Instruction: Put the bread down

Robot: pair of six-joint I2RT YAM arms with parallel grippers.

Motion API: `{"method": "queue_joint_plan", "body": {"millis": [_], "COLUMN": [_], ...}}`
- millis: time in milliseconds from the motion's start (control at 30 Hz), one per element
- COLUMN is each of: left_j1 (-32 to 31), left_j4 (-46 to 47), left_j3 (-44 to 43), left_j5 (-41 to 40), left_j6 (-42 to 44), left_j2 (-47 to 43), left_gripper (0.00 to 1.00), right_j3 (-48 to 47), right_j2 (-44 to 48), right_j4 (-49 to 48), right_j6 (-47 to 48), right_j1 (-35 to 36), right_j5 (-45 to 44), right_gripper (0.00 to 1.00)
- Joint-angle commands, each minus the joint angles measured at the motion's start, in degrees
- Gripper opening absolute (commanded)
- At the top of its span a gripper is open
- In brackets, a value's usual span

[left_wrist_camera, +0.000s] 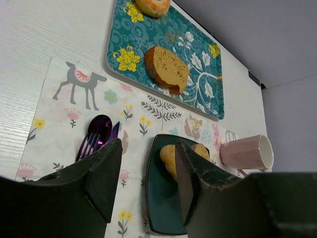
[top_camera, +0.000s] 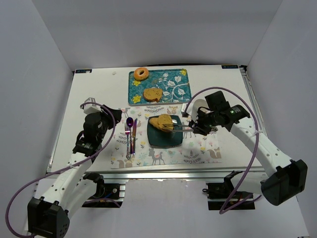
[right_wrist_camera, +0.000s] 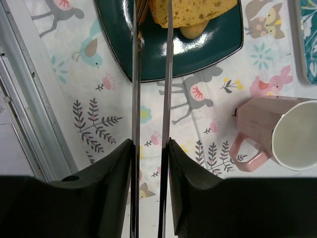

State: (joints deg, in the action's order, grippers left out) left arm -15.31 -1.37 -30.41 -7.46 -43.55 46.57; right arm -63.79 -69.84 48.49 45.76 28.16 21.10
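**A:** Bread (top_camera: 163,122) first. Where does it sit?

**B:** On the dark plate (top_camera: 166,140) at the centre of the top view, in the plate's upper half. It looks to be resting there.

**A:** Start from the left, then.

**B:** The left pincer (left_wrist_camera: 147,166) hangs over the placemat (left_wrist_camera: 74,114) at centre left, fingers half open and holding nothing. In its own view the purple cutlery (left_wrist_camera: 96,136) is at left and the plate is just ahead at lower centre.

**A:** So it is close to the bread?

**B:** Near, but apart from it. The right arm is the one reaching it.

**A:** How?

**B:** The right pincer (right_wrist_camera: 150,148) is clenched on a pair of metal tongs (right_wrist_camera: 136,74). In the top view the tongs run almost level, from that pincer at centre right leftward to the plate. The bread lies left of the pincer, at the tongs' far tips.

**A:** Do the tips pinch it?

**B:** I cannot tell. In the right wrist view the two blades run up the frame with a narrow gap, and the bread's edge meets them at the upper centre.

**A:** What does the next move turn on?

**B:** In my judgement, that line of the tongs. Backing out along it, toward the right, should leave the bread lying flat. A pink mug (right_wrist_camera: 277,134) sits near that path, at the lower right of the wrist view.
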Motion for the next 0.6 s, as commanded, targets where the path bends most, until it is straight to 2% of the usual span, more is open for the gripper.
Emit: {"method": "queue_joint_plan", "body": {"millis": [0,433,567], "left_j1": [0.28,0.28,0.28], "left_j4": [0.40,0.93,0.93], "left_j3": [0.71,-0.79,-0.61], "left_j5": [0.26,1.05,1.14], "left_j6": [-0.13,0.40,0.40], "left_j2": [-0.95,1.68,1.60], "left_gripper": [0.57,0.57,0.57], "right_j3": [0.24,-0.81,-2.65], "right_j2": [3.04,5.42,4.89], "right_j4": [-0.68,-0.23,-5.50], "right_j6": [1.79,1.62,-5.66], "right_j1": [0.40,0.40,0.40], "right_j5": [2.45,5.44,4.21], "right_gripper": [0.40,0.41,0.30]}}
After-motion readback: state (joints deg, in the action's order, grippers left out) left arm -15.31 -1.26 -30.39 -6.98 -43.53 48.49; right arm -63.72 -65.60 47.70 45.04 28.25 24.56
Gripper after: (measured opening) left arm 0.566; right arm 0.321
